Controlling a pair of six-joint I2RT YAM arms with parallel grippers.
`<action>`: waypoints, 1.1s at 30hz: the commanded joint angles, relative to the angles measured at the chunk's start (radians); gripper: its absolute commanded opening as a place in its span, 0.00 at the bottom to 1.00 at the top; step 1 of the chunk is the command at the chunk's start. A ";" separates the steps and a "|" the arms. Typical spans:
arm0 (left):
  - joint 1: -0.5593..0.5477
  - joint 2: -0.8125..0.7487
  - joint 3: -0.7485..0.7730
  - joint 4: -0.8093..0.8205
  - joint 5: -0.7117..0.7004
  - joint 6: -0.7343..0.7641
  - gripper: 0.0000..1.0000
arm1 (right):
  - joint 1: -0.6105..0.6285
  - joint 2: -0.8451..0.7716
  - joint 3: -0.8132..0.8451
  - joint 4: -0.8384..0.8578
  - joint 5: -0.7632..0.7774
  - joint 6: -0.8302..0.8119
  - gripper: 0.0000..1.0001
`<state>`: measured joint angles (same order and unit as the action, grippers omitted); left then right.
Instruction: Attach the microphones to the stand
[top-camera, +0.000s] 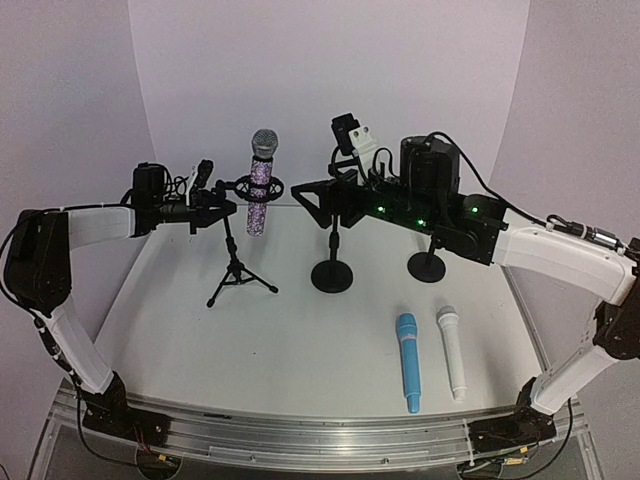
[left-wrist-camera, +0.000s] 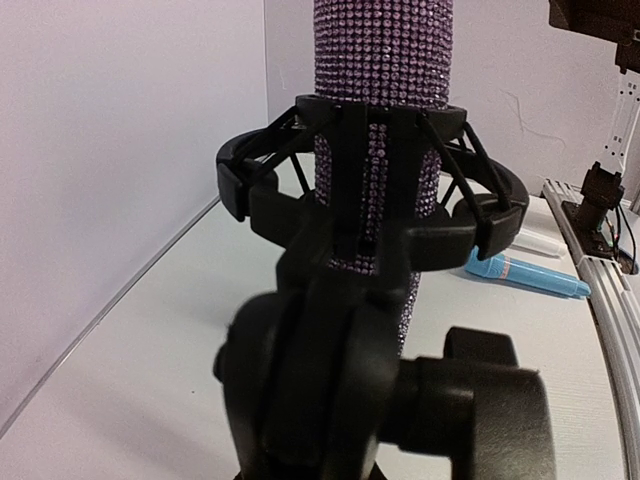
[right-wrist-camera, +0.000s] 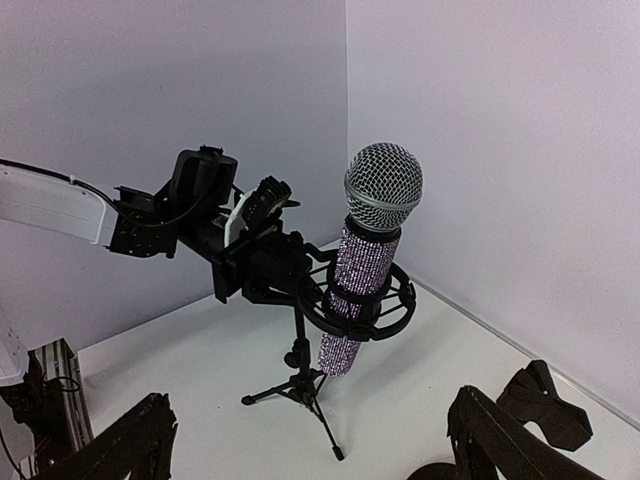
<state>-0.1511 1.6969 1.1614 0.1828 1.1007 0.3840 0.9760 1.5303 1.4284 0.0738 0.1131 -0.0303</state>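
One purple microphone (top-camera: 260, 195) in tripod stand (top-camera: 232, 252) | left hand (top-camera: 212, 206) clamping stand beside it

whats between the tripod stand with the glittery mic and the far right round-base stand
A second round-base stand stands between the tripod stand and the far-right stand; the top view shows it.

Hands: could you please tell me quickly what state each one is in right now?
Left hand: closed on the tripod stand.
Right hand: open, holding nothing.
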 joint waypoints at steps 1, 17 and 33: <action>0.022 0.030 0.021 0.006 -0.068 0.085 0.00 | 0.002 -0.009 0.004 0.012 0.012 -0.007 0.92; 0.022 -0.011 0.001 -0.040 -0.045 0.079 0.42 | 0.000 0.004 0.007 -0.027 0.115 0.022 0.93; 0.032 -0.232 -0.119 -0.238 0.005 0.118 0.75 | -0.230 0.051 -0.214 -0.010 0.024 0.225 0.84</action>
<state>-0.1286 1.5709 1.0985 -0.0135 1.0794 0.5035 0.7917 1.5526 1.2653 -0.0556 0.2486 0.1865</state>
